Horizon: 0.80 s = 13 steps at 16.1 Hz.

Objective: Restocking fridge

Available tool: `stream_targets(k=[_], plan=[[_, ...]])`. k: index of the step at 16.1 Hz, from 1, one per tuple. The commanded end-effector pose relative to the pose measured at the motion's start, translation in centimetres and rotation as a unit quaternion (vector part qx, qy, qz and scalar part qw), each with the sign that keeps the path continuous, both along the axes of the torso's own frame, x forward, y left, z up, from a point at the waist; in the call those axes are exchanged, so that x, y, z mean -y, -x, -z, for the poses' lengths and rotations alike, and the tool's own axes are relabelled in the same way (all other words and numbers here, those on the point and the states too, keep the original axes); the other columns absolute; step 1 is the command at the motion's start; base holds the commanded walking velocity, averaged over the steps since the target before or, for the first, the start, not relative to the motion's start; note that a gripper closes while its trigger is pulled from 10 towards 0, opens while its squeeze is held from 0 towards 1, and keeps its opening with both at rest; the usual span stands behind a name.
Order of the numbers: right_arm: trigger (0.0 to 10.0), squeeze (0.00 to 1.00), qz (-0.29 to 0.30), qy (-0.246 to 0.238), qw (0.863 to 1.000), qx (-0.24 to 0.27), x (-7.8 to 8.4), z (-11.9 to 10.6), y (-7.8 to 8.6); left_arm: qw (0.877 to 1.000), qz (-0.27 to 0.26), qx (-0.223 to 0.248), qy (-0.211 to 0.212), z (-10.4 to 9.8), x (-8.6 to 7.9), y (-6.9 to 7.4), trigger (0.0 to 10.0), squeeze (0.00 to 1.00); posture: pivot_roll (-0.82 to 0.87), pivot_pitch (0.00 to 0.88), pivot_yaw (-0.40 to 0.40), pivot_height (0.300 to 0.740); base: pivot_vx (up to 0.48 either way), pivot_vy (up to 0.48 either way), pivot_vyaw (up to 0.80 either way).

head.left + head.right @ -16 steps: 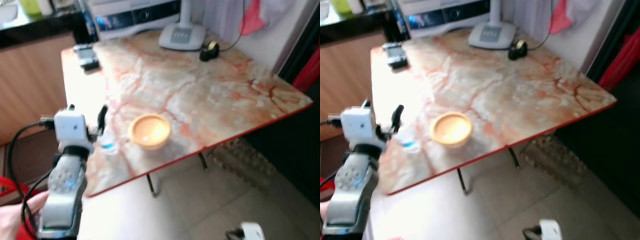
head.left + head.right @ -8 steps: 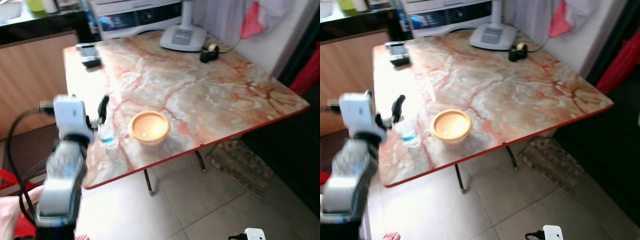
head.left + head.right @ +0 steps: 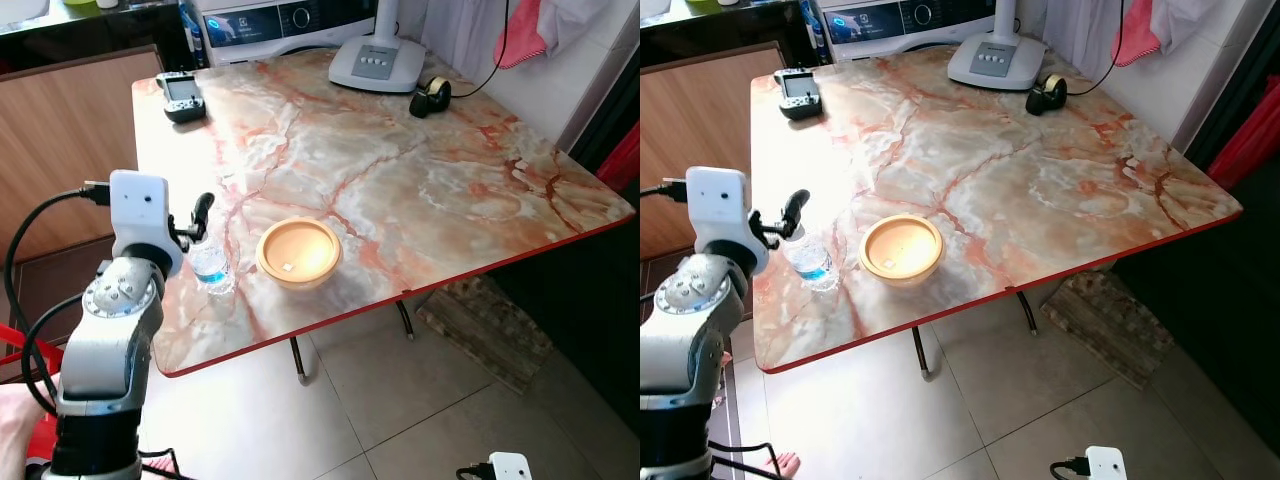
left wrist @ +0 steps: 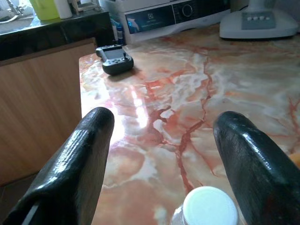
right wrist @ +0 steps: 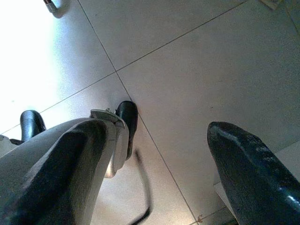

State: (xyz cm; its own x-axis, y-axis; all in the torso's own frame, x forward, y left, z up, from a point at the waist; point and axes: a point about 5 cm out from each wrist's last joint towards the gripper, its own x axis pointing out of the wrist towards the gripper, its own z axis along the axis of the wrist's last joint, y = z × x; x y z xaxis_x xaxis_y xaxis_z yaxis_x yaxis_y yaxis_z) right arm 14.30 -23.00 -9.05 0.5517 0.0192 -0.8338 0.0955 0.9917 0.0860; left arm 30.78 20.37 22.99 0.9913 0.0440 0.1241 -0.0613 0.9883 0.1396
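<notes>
The left end effector sits at the near left edge of the counter, its two black fingers spread wide with nothing between them but air. It holds nothing yet. The white cap of a small water bottle lies just below the gap, so the wide spread looks chosen to let the fingers pass on either side of the bottle before closing. The bottle stands upright near the counter's edge, just beside the left end effector and close to a shallow tan bowl, which leaves little room on that side.

The right end effector hangs idle over the floor, fingers apart and empty.

Farther back lie a dark handheld device, a white fan base and a tape dispenser, well apart from the bottle.
</notes>
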Motion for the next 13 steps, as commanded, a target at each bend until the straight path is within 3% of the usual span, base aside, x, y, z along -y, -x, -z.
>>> stream_targets(k=[1,6,13], plan=[[10.0,0.0,0.011,-0.002,1.0,-0.012,0.2,0.3,0.9,1.0,0.009,0.005,0.008,-0.4,0.0,-0.1,10.0,0.0,0.08,0.118,-0.018,0.74,0.0,0.0,0.0],[10.0,0.0,0.009,-0.001,1.0,-0.013,0.3,0.3,0.9,0.999,0.013,-0.043,0.03,1.0,0.2,-0.5,10.0,0.0,0.08,0.113,-0.022,0.74,0.0,0.0,0.0],[10.0,0.0,0.008,0.001,1.0,-0.013,0.4,0.3,0.9,0.998,0.034,-0.043,0.024,1.1,1.1,-0.6,10.0,0.0,0.08,0.122,-0.031,0.74,0.0,0.0,0.0]])
